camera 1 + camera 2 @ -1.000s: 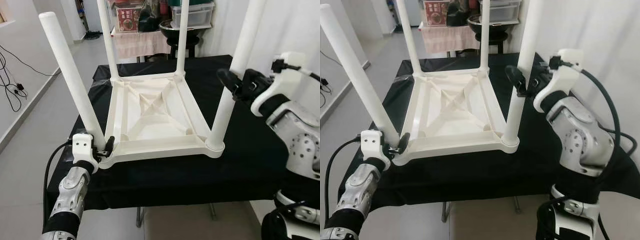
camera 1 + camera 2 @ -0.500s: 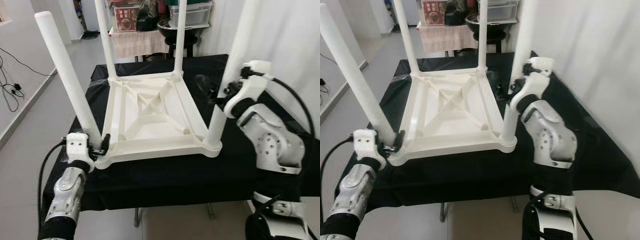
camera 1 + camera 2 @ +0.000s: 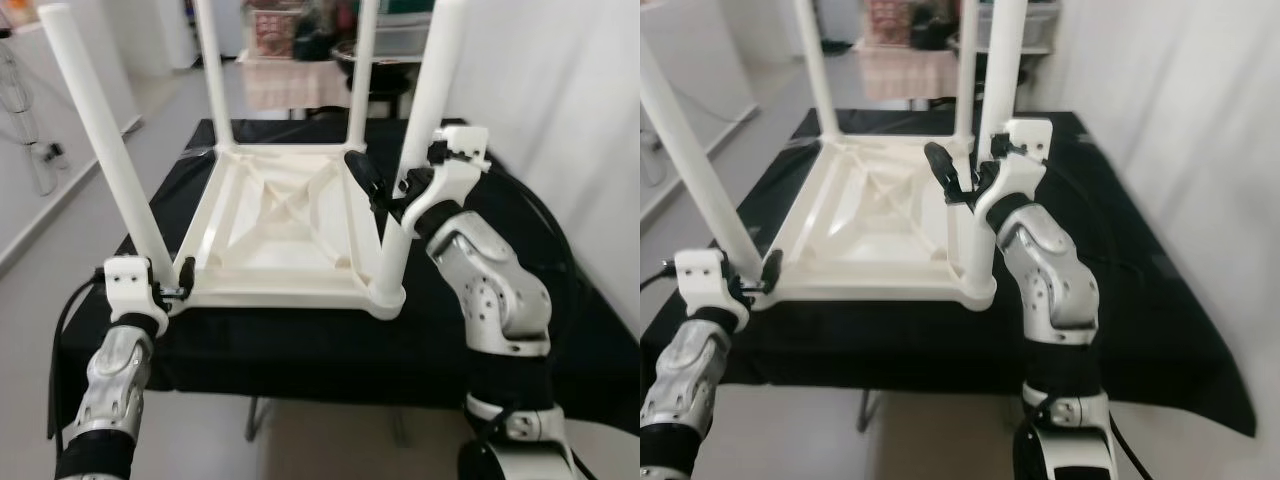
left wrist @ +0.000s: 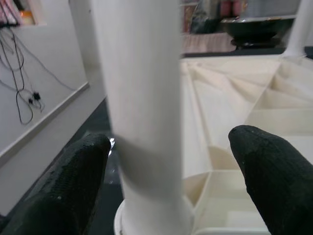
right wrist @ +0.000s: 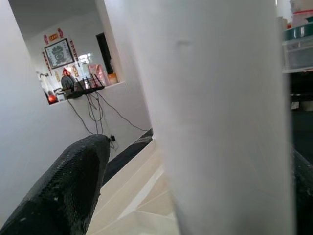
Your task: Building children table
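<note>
**A:** Where does your build stand?

**B:** The white plastic children's table point(image 3: 290, 225) lies upside down on the black-draped work table point(image 3: 520, 240), all four legs up in their corner sockets. You look to be on the seating step for the two near legs.

**A:** And your grippers?

**B:** Your left gripper point(image 3: 175, 283) sits at the base of the near-left leg point(image 3: 105, 150), where it meets the socket. The left wrist view has the leg between the spread fingers point(image 4: 73, 176), with no clear clamp on it. Your right gripper point(image 3: 385, 190) straddles the near-right leg point(image 3: 415, 150) about midway up, one finger point(image 5: 68, 181) standing off the leg, so it reads as spread too.

**A:** What does the next move call for?

**B:** I'd judge you need to close on each leg squarely, then press straight down along it; a sideways push could tilt it in its socket
</note>
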Controlling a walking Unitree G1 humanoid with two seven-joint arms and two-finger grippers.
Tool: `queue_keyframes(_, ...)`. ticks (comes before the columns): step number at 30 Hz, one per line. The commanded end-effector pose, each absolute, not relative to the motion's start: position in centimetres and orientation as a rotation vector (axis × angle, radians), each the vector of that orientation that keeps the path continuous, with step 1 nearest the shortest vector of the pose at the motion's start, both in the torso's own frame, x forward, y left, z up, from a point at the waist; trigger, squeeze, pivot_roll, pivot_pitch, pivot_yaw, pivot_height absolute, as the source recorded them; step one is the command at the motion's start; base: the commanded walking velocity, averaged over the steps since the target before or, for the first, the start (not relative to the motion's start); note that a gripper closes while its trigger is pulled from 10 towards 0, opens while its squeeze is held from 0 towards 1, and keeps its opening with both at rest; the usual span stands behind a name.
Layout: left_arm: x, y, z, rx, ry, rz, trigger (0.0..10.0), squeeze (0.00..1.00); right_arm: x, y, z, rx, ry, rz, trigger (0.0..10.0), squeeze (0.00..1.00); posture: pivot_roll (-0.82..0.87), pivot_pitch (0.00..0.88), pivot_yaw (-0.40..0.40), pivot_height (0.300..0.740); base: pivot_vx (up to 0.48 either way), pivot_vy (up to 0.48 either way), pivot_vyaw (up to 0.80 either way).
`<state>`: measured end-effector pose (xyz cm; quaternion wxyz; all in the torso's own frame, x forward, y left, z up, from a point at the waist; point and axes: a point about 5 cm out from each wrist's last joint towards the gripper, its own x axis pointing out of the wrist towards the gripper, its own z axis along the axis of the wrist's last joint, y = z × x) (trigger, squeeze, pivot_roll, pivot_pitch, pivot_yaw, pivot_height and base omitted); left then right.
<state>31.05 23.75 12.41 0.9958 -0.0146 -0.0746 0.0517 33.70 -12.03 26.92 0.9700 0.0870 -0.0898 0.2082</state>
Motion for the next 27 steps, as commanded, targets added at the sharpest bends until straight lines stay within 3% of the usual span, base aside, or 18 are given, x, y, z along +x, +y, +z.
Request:
queue_keyframes(1,30.9,24.2,12.4,-0.012,-0.136,0.107,10.0,0.0,33.6,-11.8,26.9,0.179,-0.186,0.422,10.0,0.0,-0.09,0.006,0.022,0.74,0.0,0.0,0.0)
queue_keyframes(14,30.5,24.8,12.1,-0.001,-0.111,0.126,10.0,0.0,33.9,-11.9,27.0,0.133,-0.183,0.383,10.0,0.0,-0.09,0.001,0.027,0.74,0.0,0.0,0.0)
queue_keyframes(27,30.4,25.8,11.9,0.002,-0.092,0.137,10.0,0.0,34.8,-14.5,29.9,0.07,-0.258,0.327,10.0,0.0,-0.11,0.0,0.027,0.74,0.0,0.0,0.0)
